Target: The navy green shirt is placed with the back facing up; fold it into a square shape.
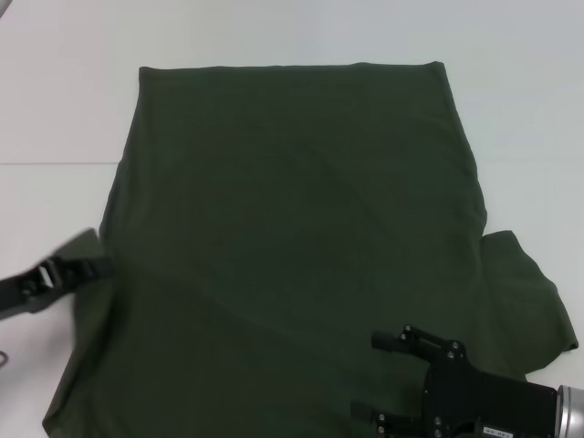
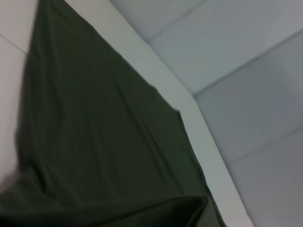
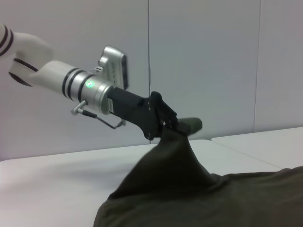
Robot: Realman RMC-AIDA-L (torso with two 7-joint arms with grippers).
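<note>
The navy green shirt (image 1: pixel 292 228) lies spread on the white table (image 1: pixel 64 91), plain side up, with one short sleeve (image 1: pixel 529 301) sticking out flat on the right. My left gripper (image 1: pixel 99 266) is at the shirt's left edge, shut on a pinch of cloth. The right wrist view shows that gripper (image 3: pixel 179 126) holding the cloth up in a peak (image 3: pixel 170 161) above the table. My right gripper (image 1: pixel 376 379) hovers open over the shirt's near right part, with nothing between its fingers. In the left wrist view only the shirt (image 2: pixel 94 142), table and wall show.
Bare white tabletop surrounds the shirt at the back, left and right. A seam line (image 1: pixel 55 164) crosses the table at the left. A pale wall (image 3: pixel 213 56) stands beyond the table.
</note>
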